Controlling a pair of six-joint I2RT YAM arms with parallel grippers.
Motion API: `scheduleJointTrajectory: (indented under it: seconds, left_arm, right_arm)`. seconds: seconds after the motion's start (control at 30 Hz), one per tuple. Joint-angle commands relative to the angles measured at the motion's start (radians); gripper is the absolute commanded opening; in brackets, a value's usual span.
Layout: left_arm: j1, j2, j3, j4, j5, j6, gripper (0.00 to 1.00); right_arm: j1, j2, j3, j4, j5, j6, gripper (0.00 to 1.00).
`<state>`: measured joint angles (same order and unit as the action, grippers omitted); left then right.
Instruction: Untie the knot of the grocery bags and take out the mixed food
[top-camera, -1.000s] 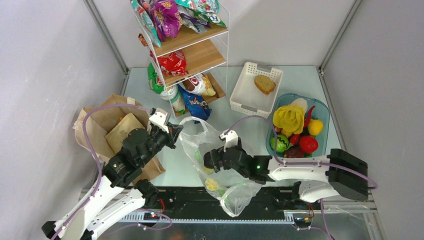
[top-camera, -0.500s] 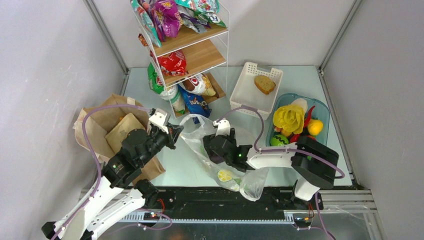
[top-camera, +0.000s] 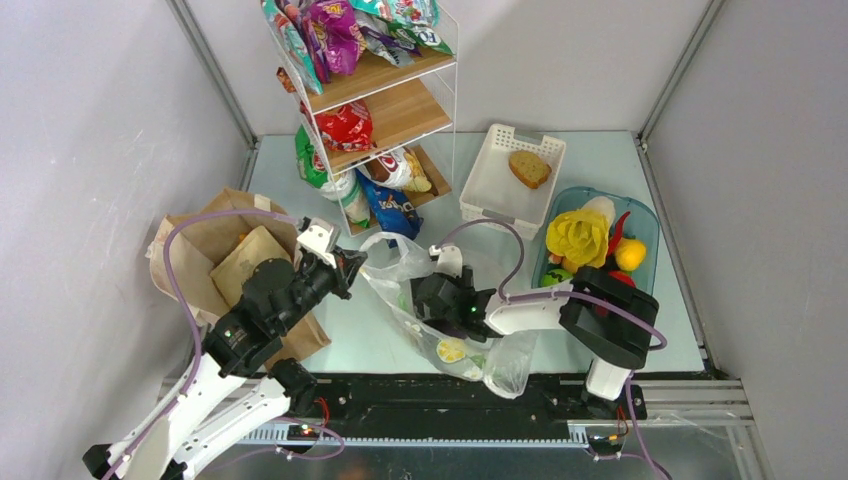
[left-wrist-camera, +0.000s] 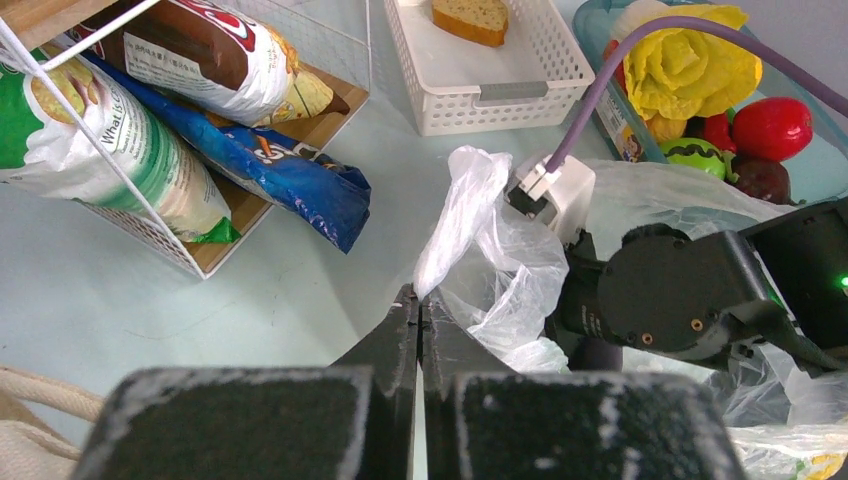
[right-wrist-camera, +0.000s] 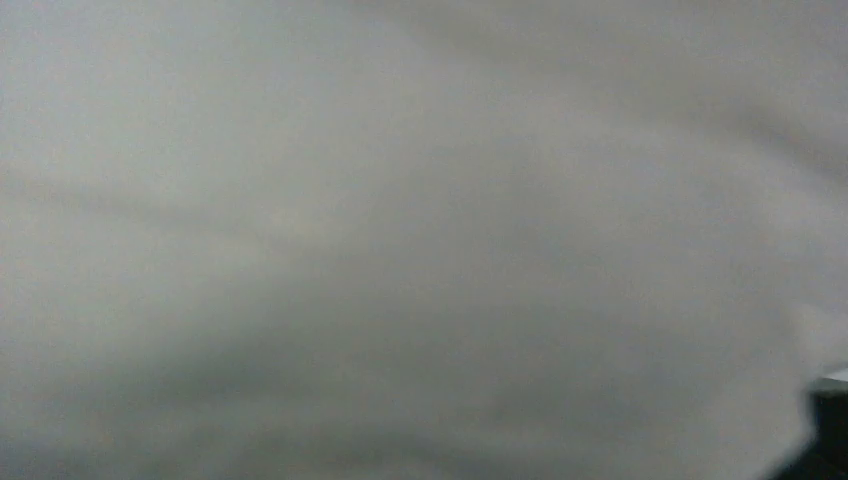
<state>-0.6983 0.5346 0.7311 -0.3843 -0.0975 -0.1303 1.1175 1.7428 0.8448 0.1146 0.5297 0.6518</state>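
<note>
The clear plastic bag (top-camera: 495, 355) with lemon-slice prints lies at the near middle of the table. My left gripper (top-camera: 354, 263) is shut on its loop handle (left-wrist-camera: 462, 205), pinched at the fingertips (left-wrist-camera: 408, 312). My right gripper (top-camera: 415, 300) reaches into the bag's mouth. Its fingers are hidden by plastic, and the right wrist view shows only blurred film. The brown paper bag (top-camera: 205, 245) lies at the left under my left arm. A red tomato (left-wrist-camera: 772, 125), a red chili (top-camera: 620, 228) and a yellow fruit (top-camera: 631, 255) sit in the blue tub (top-camera: 648, 218).
A wire shelf (top-camera: 400, 105) with snack packets stands at the back, with more packets (left-wrist-camera: 250, 165) at its foot. A white slatted basket (top-camera: 490, 195) holds a bread slice (top-camera: 529, 168). Walls close in on both sides.
My right arm has folded in and pushed its gripper down and further into the plastic bag; the bag's lower end has shifted right. My left gripper has kept its hold.
</note>
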Motion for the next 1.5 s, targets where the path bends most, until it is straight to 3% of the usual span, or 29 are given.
scheduleJointTrajectory:
  seconds: [0.0, 0.2, 0.3, 0.4, 0.53, 0.7, 0.9, 1.07, 1.3, 1.47]
  left_arm:
    - [-0.002, -0.007, 0.015, 0.016, 0.006, 0.006, 0.0]
    - [-0.002, -0.009, 0.016, 0.016, 0.004, 0.007, 0.0]
    - [-0.003, -0.011, 0.015, 0.016, 0.004, 0.008, 0.0]
    - [-0.002, -0.016, 0.017, 0.017, 0.004, 0.008, 0.0]
    - [-0.002, -0.016, 0.017, 0.016, 0.006, 0.006, 0.0]
    - [-0.002, -0.013, 0.017, 0.016, 0.01, 0.006, 0.0]
    - [-0.002, -0.018, 0.017, 0.017, 0.007, 0.006, 0.0]
    - [-0.002, -0.012, 0.019, 0.016, 0.016, 0.005, 0.0]
    - [-0.002, -0.017, 0.018, 0.017, 0.02, 0.004, 0.0]
    - [-0.003, -0.019, 0.019, 0.016, 0.023, 0.002, 0.0]
  right_arm:
    - [0.05, -0.068, 0.022, -0.095, 0.059, 0.021, 0.98]
    - [0.075, -0.243, 0.021, -0.245, 0.057, -0.017, 0.99]
    - [0.078, -0.324, 0.022, -0.396, 0.061, 0.038, 0.99]
    - [0.101, -0.404, 0.022, -0.59, 0.12, 0.234, 0.99]
    - [0.16, -0.439, 0.021, -0.708, 0.157, 0.529, 0.99]
    - [0.218, -0.402, 0.026, -0.651, 0.154, 0.743, 0.99]
    - [0.243, -0.326, 0.086, -0.725, 0.198, 0.972, 0.99]
    - [0.253, -0.25, 0.11, -0.723, 0.141, 1.115, 0.99]
    - [0.242, -0.139, 0.117, -0.709, 0.122, 1.158, 0.99]
    - [0.205, -0.095, 0.121, -0.655, 0.138, 1.02, 0.98]
